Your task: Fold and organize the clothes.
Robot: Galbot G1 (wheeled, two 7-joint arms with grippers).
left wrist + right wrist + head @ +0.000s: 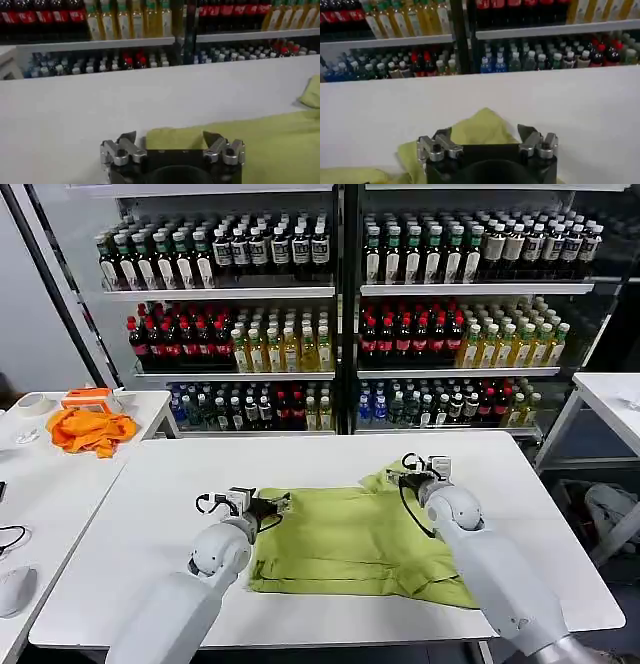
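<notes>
The light yellow-green short-sleeved T-shirt of soft thin fabric (pixel 350 539) lies spread near the middle of the white table (pixel 150 514), its far right corner rumpled into a small peak. The left gripper (pixel 170 142) hovers over the shirt's far left corner, jaws spread and empty. The right gripper (pixel 485 137) sits over the rumpled right corner, jaws likewise apart.

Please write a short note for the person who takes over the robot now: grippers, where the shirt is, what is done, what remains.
Left gripper: open, at the far left corner of the T-shirt.
Right gripper: open, over the bunched far right corner.
The T-shirt lies partly folded on the white table, near the front edge.
Done: it looks folded once.
Left: probably grasp the corners, finish folding, tidy it.
</notes>
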